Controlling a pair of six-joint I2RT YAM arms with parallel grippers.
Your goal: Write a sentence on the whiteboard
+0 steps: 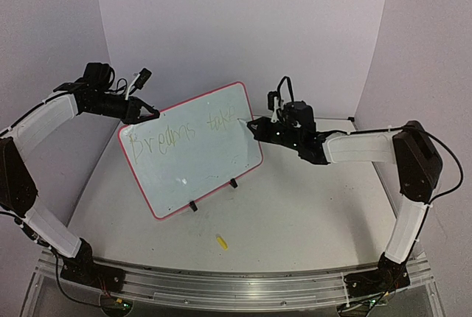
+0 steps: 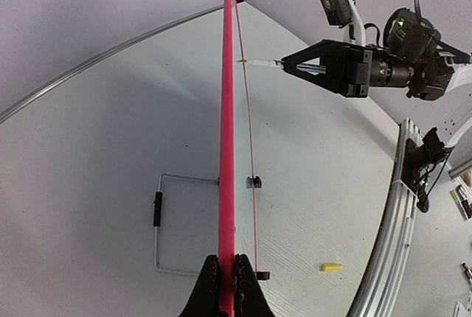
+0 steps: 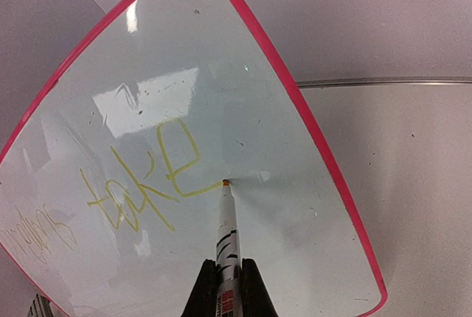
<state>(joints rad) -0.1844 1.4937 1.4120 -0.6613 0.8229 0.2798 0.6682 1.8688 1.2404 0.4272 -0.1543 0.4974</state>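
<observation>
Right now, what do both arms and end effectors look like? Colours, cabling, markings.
Both alike: left arm and right arm have white link covers between black joint housings. Left end effector and right end effector are black and tapered. Black cables loop off the right arm; a green light glows at its wrist.

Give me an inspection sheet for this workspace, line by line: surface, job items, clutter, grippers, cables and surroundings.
Surface: white table, few dark specks.
Job's things: whiteboard standing, "Dreams take" written in yellow; marker tip on it.
Clutter: small yellow piece on the table, in front of the board.
Grippers: left gripper shut on the board's edge; right gripper shut on the marker.
Cables: black cable looping above the right wrist.
Surroundings: plain pale walls.
</observation>
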